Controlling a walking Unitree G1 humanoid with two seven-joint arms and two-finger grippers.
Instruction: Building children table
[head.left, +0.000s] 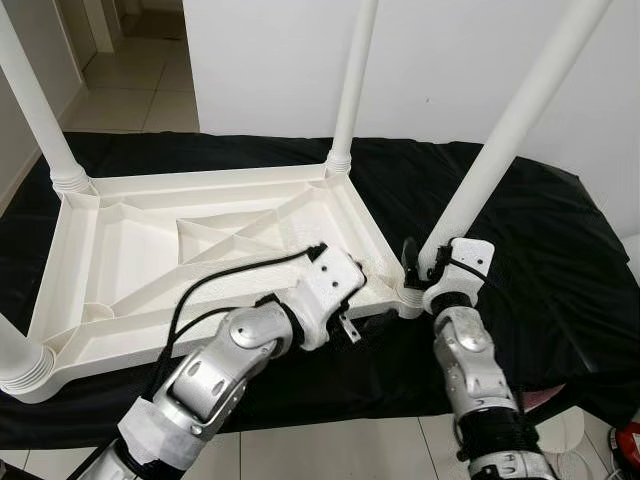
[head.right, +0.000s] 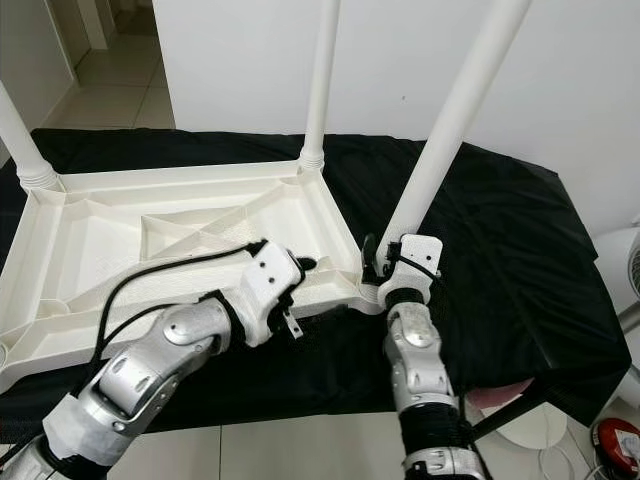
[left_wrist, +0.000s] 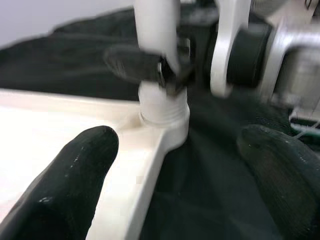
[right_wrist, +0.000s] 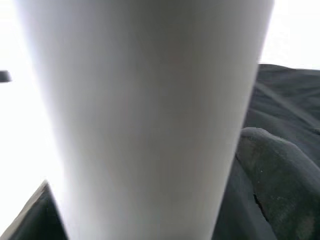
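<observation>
On the black cloth (head.left: 520, 250), the right gripper (head.left: 420, 262) stands open around the tilted table leg (head.left: 500, 140); left gripper (left_wrist: 165, 170) gapes wide.

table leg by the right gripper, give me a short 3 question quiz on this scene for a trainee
1. True or false: the white tabletop lies upside down on the black cloth, legs pointing up.
2. Which gripper is at the base of the near-right table leg?
A. left gripper
B. right gripper
C. neither
3. Fill in: the left gripper has its fingers ____, either side of the tabletop's corner edge.

Key
1. True.
2. B. The right gripper is at the leg just above its socket; the left wrist view shows black fingers around it.
3. Open: one finger is over the white tabletop, the other over the cloth.
</observation>
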